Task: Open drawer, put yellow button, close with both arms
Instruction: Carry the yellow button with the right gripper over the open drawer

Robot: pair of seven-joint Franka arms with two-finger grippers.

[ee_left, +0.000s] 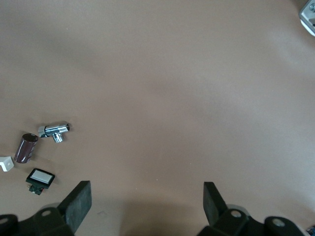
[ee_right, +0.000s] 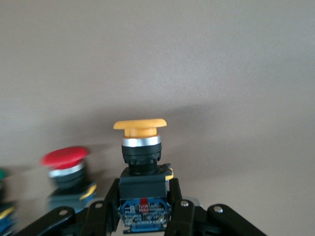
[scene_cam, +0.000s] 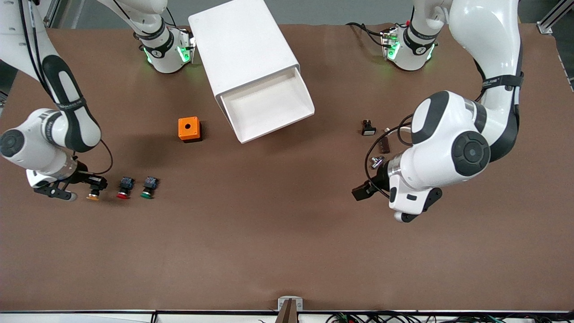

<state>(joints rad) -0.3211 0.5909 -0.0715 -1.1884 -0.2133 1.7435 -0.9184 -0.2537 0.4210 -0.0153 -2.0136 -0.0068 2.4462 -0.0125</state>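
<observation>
The yellow button [ee_right: 140, 126] has a round yellow cap and a black-and-blue body, and my right gripper [ee_right: 143, 199] is shut on that body, one finger on each side. In the front view this gripper [scene_cam: 95, 183] and the yellow button [scene_cam: 93, 196] are low at the right arm's end of the table. The drawer [scene_cam: 269, 106] stands pulled out of the white cabinet [scene_cam: 242, 42], and nothing lies in it. My left gripper [ee_left: 146, 201] hangs open over bare table at the left arm's end, and shows in the front view too as the left gripper [scene_cam: 367, 189].
A red button [scene_cam: 123, 187] and a green button [scene_cam: 148, 187] stand in a row beside the yellow one. A small orange box [scene_cam: 189, 129] sits beside the drawer. A chrome fitting [ee_left: 54, 131], a brown cylinder [ee_left: 25, 147] and a white-capped switch [ee_left: 40, 178] lie near the left gripper.
</observation>
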